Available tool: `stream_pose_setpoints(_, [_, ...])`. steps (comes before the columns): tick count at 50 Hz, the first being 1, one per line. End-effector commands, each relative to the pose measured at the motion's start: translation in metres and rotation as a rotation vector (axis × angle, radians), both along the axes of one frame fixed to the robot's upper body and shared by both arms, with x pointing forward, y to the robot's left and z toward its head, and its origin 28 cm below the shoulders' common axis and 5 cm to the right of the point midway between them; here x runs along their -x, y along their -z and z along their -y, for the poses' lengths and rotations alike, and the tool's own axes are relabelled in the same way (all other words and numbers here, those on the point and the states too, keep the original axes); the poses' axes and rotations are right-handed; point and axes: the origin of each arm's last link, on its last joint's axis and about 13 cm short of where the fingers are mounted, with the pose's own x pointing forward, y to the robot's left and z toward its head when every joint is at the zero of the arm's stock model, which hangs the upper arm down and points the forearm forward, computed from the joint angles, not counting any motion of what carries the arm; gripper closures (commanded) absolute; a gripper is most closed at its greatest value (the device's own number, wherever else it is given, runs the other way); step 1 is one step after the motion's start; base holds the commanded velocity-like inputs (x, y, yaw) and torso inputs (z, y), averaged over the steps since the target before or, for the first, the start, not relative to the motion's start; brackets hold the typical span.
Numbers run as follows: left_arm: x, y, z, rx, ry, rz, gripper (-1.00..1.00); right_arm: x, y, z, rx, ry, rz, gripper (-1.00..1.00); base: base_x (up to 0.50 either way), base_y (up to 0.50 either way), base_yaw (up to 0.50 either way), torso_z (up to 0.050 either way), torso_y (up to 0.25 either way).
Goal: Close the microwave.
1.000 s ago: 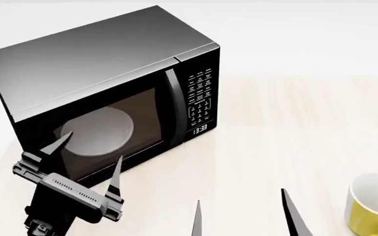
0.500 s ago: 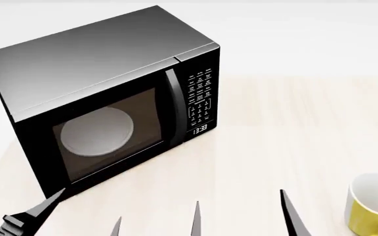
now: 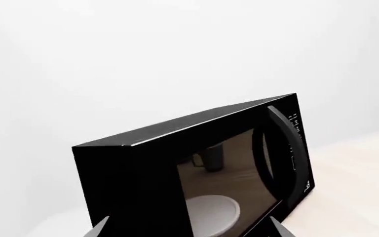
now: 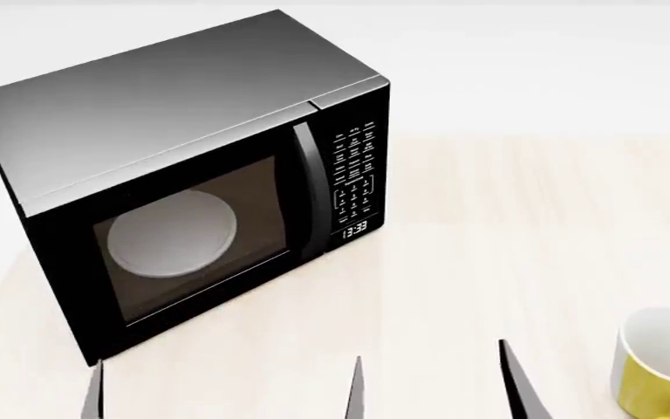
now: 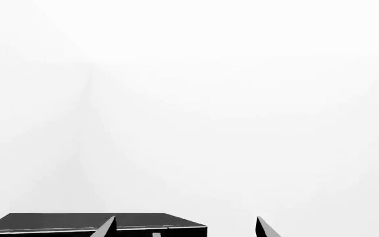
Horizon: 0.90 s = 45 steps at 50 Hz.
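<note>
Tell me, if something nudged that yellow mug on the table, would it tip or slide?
The yellow mug would probably slide rather than tip: it stands upright on the flat wooden table and looks wide for its height. It appears empty, so likely light and easy to shove. Its smooth, glossy wall might be slippery, though that is hard to judge from here.

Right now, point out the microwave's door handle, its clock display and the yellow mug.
door handle (image 4: 306,188), head view, middle of the vertical grey bar beside the window.
clock display (image 4: 355,230), head view, on the lit digits below the keypad.
yellow mug (image 4: 649,388), head view, outer wall below the rim.
</note>
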Motion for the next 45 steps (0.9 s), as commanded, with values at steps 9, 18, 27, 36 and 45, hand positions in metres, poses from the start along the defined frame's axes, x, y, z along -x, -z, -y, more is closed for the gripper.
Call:
stream_pose_setpoints(9, [0.005,0.007,-0.025,0.148,-0.413,0.043,-1.0,-0.016,0.015,0.01,-0.104,0.124,-0.182,-1.0,0.0,0.0,0.0,0.0,0.0])
stream_pose_setpoints(18, [0.004,0.002,-0.049,0.237,-0.728,0.126,-1.0,-0.042,0.025,0.047,-0.219,0.578,-0.293,-1.0,0.0,0.0,0.0,0.0,0.0])
stream_pose_setpoints(27, [0.004,-0.005,-0.053,0.116,-0.818,0.249,-1.0,-0.044,-0.013,0.067,-0.141,0.77,0.089,-1.0,0.0,0.0,0.0,0.0,0.0])
stream_pose_setpoints(36, [0.002,-0.012,-0.052,0.026,-0.819,0.337,-1.0,-0.042,-0.022,0.067,-0.09,0.754,0.216,-1.0,0.0,0.0,0.0,0.0,0.0])
stream_pose_setpoints(45, [-0.002,-0.008,-0.052,0.006,-0.816,0.32,-1.0,-0.044,-0.023,0.069,-0.101,0.757,0.224,-1.0,0.0,0.0,0.0,0.0,0.0])
